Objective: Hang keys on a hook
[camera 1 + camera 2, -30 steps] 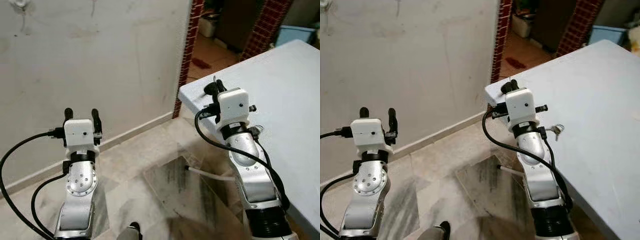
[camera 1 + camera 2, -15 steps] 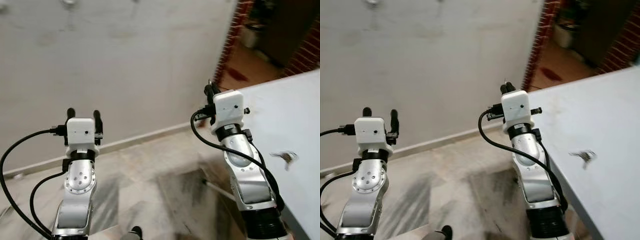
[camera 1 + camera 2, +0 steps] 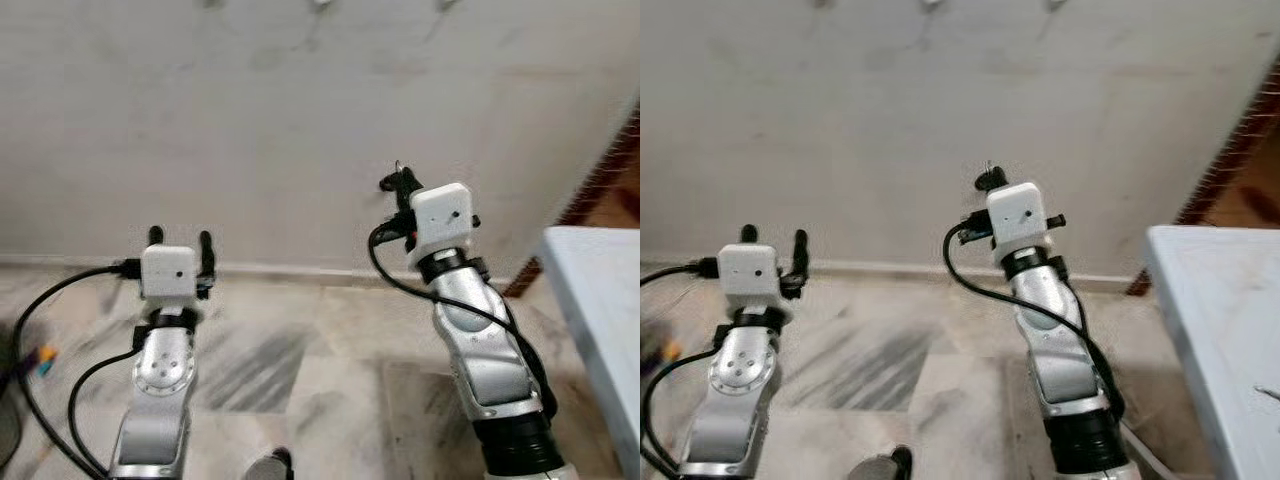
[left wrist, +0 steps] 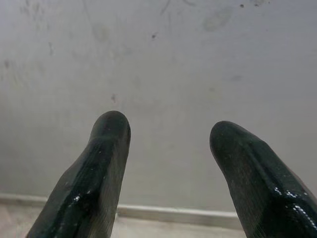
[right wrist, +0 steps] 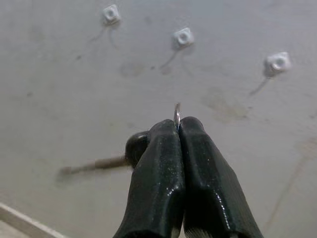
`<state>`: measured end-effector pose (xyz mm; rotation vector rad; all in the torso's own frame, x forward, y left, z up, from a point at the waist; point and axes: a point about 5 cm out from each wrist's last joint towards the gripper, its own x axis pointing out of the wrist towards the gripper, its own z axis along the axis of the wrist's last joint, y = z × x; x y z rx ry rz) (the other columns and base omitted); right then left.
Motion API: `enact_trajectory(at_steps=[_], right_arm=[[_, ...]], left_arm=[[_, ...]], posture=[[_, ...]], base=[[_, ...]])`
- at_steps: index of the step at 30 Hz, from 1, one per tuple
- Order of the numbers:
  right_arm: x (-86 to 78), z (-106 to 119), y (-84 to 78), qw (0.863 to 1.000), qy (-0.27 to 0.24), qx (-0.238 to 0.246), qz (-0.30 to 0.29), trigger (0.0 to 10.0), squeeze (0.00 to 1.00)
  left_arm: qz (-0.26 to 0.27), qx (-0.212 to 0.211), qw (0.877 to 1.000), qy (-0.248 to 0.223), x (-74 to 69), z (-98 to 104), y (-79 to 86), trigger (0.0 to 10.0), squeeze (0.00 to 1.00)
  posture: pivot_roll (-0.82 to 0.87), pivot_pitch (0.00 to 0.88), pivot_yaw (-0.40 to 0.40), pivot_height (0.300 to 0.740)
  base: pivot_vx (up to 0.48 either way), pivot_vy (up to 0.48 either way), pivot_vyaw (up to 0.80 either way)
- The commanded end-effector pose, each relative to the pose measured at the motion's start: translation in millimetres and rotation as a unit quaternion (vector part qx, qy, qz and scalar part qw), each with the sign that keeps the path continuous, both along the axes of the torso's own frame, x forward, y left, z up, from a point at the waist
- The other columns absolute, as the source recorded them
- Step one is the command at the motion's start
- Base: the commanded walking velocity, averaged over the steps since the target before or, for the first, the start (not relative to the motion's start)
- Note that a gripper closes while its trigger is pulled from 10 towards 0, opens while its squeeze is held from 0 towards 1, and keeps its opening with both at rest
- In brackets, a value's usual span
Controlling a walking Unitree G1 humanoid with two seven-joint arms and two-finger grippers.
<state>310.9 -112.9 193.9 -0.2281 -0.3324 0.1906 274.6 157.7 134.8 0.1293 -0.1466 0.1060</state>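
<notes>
White hooks (image 5: 183, 36) on a stained grey wall (image 3: 250, 130); black pincer fingers (image 5: 163, 168).

The wall (image 3: 300, 130) stands straight ahead and closes the way forward. On the wall, three small white hooks (image 5: 183, 37) sit apart in a row, with bare plaster between and below them. Right of the wall, the table corner (image 3: 1210, 300) blocks that side. The floor (image 3: 300, 350) below the wall seems free.

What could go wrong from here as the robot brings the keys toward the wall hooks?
The right gripper pinches only the key ring, with a thin sliver protruding, so threading it over a small white hook may miss. The key sticks out sideways and might catch on the wall.
</notes>
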Motion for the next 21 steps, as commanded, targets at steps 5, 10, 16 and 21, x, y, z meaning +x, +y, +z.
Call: enact_trajectory(at_steps=[5,10,16,21], right_arm=[[-1.4,6.7,2.9,1.0,-0.013,0.018,0.009,10.0,0.0],[-0.7,7.4,3.0,1.0,-0.014,0.017,0.01,10.0,0.0],[0.0,7.7,2.6,1.0,-0.013,0.018,0.01,10.0,0.0],[1.5,8.5,-1.3,1.0,-0.017,0.009,0.008,10.0,0.0]], left_arm=[[0.007,-0.009,1.0,0.009,4.3,-0.2,5.7,10.0,0.0],[0.008,-0.015,1.0,0.012,5.6,-0.9,6.1,10.0,0.0],[0.011,-0.021,1.0,0.012,6.6,-1.1,6.6,10.0,0.0],[0.012,-0.02,1.0,0.012,7.5,-0.8,7.1,10.0,0.0]], posture=[[0.07,0.104,-0.015,0.74],[0.07,0.102,-0.02,0.74],[0.07,0.101,-0.023,0.74],[0.07,0.102,-0.019,0.74]], base=[[0.0,0.052,0.0],[0.0,0.283,0.0],[0.0,0.307,0.0],[0.0,0.343,0.0]])
